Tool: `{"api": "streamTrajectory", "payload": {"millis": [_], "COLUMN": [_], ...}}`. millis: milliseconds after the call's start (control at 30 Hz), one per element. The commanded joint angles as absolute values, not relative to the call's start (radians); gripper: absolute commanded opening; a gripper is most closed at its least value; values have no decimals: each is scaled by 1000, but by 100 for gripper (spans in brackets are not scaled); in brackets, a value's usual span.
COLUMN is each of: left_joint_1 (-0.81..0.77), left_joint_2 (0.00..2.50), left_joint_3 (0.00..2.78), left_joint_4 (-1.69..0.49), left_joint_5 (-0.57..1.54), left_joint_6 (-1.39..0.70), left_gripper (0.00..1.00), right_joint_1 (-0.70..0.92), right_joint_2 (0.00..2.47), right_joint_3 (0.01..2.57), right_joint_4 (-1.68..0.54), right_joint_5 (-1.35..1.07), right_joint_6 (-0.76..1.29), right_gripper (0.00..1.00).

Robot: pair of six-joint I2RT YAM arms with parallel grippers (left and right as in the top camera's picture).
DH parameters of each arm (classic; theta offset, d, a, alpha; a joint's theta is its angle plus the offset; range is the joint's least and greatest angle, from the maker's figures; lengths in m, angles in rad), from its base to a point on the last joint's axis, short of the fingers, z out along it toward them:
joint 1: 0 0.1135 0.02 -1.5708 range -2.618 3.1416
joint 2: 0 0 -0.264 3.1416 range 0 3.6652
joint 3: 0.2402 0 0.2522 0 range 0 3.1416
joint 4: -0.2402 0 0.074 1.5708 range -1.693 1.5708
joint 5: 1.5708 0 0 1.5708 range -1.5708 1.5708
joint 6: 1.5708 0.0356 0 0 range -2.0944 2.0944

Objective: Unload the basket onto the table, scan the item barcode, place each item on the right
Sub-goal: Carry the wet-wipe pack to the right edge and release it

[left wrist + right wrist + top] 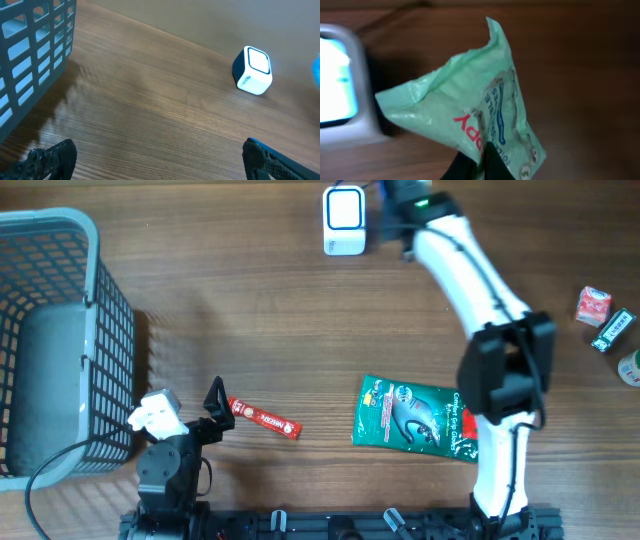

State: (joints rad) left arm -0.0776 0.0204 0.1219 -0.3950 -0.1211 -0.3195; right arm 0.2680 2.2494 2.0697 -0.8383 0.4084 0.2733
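Pinched between the right gripper's (482,165) closed dark fingertips, closest to the wrist lens, a crumpled pale green packet (450,110) is held up at the scanner's (340,85) 3 o'clock. Its print is upside down and blurred. Seen from overhead, that gripper is cut off at 12 o'clock and the packet is hidden. At 9 o'clock on the table (250,310), a grey mesh basket (110,310) stands empty. A dark green pouch (415,418) lies at 5 o'clock. A red stick (265,420) lies at 7, beside the left gripper (157,155), whose jaws are wide and hold nothing. Small packs (592,305) sit at 3 o'clock, one of them cropped.
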Motion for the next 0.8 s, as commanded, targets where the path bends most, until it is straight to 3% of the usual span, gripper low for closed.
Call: {"api": "streamTrajectory", "payload": {"millis": [0,367,400,467,533,567,767], "left_joint_1": [-81,-81,-81,-81,-81,-81,-81], "left_joint_2": [16,16,16,16,16,16,16], "left_joint_3": [117,118,117,117,117,117,117], "left_joint_4": [-389,-389,-389,-389,-389,-389,-389], "left_joint_5": [-112,-112,-112,-112,-112,-112,-112], "left_joint_6": [-318,-318,-318,-318,-318,-318,-318], "left_gripper": [100,100,100,100,100,100,100], "right_joint_1": [115,-331,-362,-386,-382,-374,-213], "right_joint_2": [2211,2234,2234,2228,2207,2191,1927], "right_joint_3": [2052,1821,1819,1824,1848,1858,1886], "right_joint_4": [-883,-688,-685,-690,-714,-724,-829], "right_joint_5": [501,321,294,244,173,142,50], "right_joint_6": [344,345,344,343,343,343,427], "right_gripper": [5,5,14,46,89,99,100]}}
